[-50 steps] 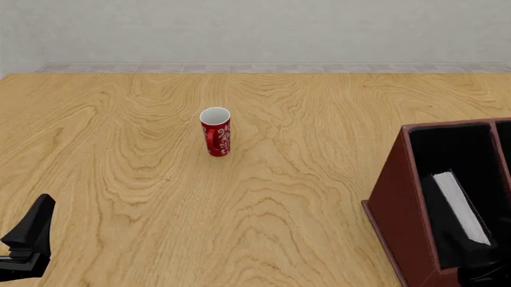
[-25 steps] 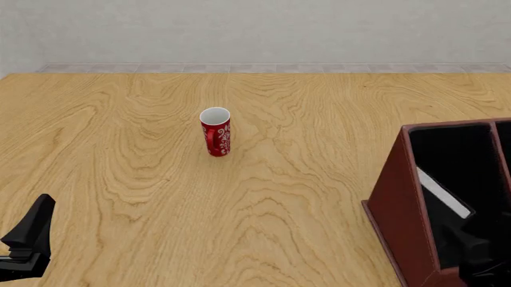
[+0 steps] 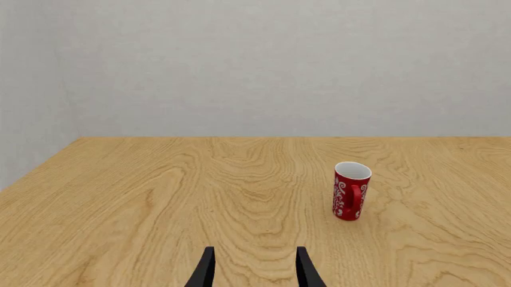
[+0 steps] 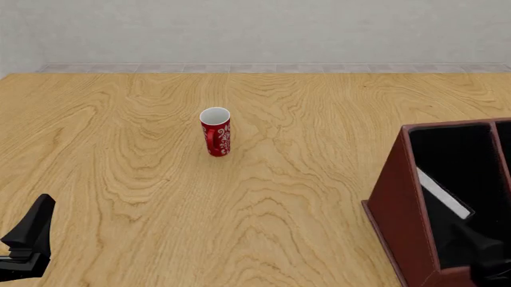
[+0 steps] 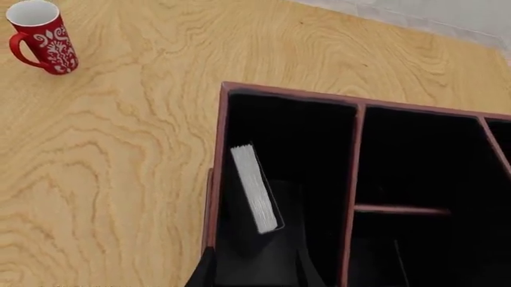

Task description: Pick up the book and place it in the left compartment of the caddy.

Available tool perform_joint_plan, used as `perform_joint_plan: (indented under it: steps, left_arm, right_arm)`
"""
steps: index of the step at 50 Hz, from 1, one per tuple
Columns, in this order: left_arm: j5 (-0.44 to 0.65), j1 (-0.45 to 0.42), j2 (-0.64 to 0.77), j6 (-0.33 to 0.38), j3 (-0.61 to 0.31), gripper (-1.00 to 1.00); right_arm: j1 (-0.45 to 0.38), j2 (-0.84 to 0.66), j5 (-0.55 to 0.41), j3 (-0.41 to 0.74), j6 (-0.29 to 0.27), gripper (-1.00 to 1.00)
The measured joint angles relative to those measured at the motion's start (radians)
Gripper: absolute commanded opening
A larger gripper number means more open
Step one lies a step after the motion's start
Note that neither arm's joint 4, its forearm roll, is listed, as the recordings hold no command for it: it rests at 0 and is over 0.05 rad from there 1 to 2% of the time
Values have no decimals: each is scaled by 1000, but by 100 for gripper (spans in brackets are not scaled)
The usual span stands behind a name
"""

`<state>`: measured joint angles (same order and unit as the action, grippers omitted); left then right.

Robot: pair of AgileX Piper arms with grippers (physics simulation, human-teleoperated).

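Front view: the table (image 4: 119,155) carries a red cup (image 4: 215,131) near centre and the caddy (image 4: 399,209) at 4 o'clock from the cup.
Book: the book (image 5: 255,197) is inside the left compartment (image 5: 303,143), leaning against the sloped outer wall, white page edges up; it also shows in the front view (image 4: 443,194).
Right gripper: the right gripper (image 5: 255,272) hangs just above that compartment, fingers spread, touching nothing.
Left gripper: the left gripper (image 3: 254,269) is low at 7 o'clock from the cup, well apart from it, fingers parted and bare.
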<state>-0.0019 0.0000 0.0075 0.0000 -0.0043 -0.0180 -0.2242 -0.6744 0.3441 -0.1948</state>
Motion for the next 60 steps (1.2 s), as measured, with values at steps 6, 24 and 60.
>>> perform_joint_plan:
  steps: [6, 24, 60]
  left_arm:
    - [0, 0, 0, 0, 0, 100]
    - [0, 0, 0, 0, 0, 100]
    - [0, 0, 0, 0, 0, 100]
  right_arm:
    - [-1, 16, -29, 24, -7, 100]
    - [-11, 37, -93, 106, -34, 100]
    - [-35, 42, -170, 267, -98, 100]
